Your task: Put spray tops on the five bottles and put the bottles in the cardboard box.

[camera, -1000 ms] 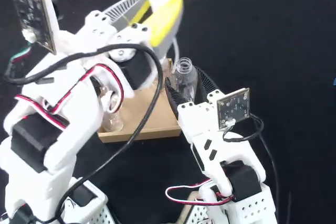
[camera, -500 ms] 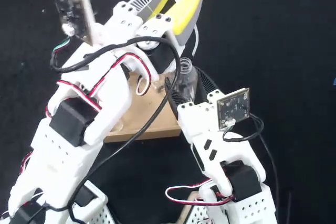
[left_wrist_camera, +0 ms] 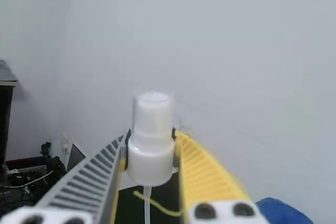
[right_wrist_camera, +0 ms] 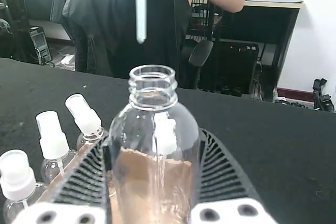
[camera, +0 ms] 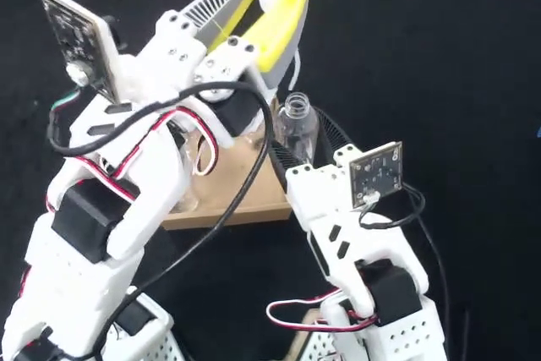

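**Last top poised, one bottle open**

Judging by the count, the job was near its end. Three capped bottles (right_wrist_camera: 52,140) stood together on the side of the cardboard box (camera: 266,194), seemingly inside it, though its walls hid their bases; a further white top showed through the held bottle, and I could not tell whether it sat on a fourth.

The bottle (right_wrist_camera: 152,103) being worked on stood upright in the right claw (right_wrist_camera: 153,148), whose ribbed black jaws were closed on its shoulders; it was at the right edge of the box, with its neck bare and no top on it. The left claw (left_wrist_camera: 150,153) was raised high above, pinching a spray top (left_wrist_camera: 153,124) by its collar between a grey jaw and a yellow one. The top's thin tube (right_wrist_camera: 140,9) hung just over the bottle's mouth but had not entered it.

What seemed left was to thread the tube down, seat and fasten the top, and set this bottle in the box.

The bottles were clear, rounded and glossy, with a ridged neck that ought to take a collar. The tops were smooth white plastic, cylindrical and stepped, with a slim flexible tube that could miss the mouth. The box was plain brown board, low-walled; the table (camera: 439,82) was covered in matt black cloth.
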Motion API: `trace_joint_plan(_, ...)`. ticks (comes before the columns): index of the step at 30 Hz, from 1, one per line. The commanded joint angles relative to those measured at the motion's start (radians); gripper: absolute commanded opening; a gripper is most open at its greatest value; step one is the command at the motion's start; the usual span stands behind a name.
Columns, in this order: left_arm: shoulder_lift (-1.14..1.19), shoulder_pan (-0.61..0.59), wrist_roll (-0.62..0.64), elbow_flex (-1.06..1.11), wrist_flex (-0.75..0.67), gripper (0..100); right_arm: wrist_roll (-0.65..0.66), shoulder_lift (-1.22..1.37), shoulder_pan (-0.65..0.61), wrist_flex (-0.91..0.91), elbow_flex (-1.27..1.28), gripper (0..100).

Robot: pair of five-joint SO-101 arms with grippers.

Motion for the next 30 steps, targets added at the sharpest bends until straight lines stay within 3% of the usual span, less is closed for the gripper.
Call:
trace_joint_plan(1, -0.032, -0.007, -0.031, 0.054, 0.003, 3, -0.006, -0.036, -0.012, -0.002, -0.002, 1.0)
trace_joint_plan(7, -0.023, 0.001, -0.028, 0.062, -0.002, 3, -0.006, -0.036, -0.014, -0.002, -0.002, 1.0)
trace_joint_plan(13, -0.034, -0.004, -0.028, 0.062, -0.115, 3, -0.006, -0.036, -0.014, -0.002, -0.002, 1.0)
trace_joint_plan(30, -0.034, 0.005, -0.026, -0.002, -0.025, 3, -0.006, -0.036, -0.014, -0.002, -0.002, 1.0)
